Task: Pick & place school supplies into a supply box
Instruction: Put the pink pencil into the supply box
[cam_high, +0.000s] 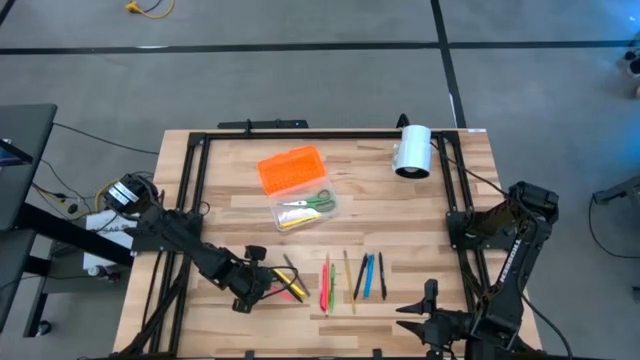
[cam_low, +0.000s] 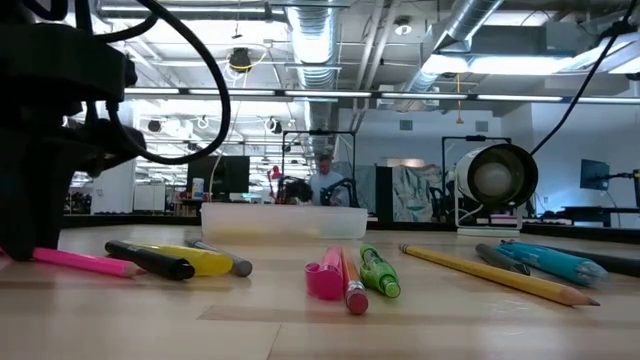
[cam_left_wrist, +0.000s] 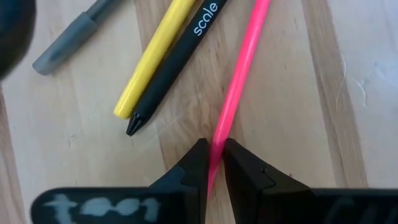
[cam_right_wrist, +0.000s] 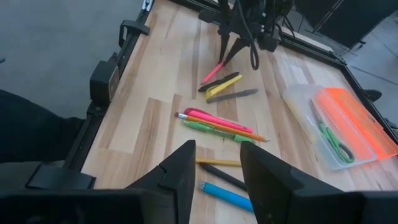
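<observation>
While the left pincer (cam_left_wrist: 211, 163) pinches a thin pink pen (cam_left_wrist: 239, 84), the clear plastic case (cam_high: 300, 211) holds green-handled scissors (cam_high: 308, 203); the right pincer (cam_right_wrist: 216, 163) waits spread.

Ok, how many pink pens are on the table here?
2. One pink pen is clamped in the left gripper, near the yellow pen; the second pink pen lies loose beside the green pen. None looks hidden.
</observation>
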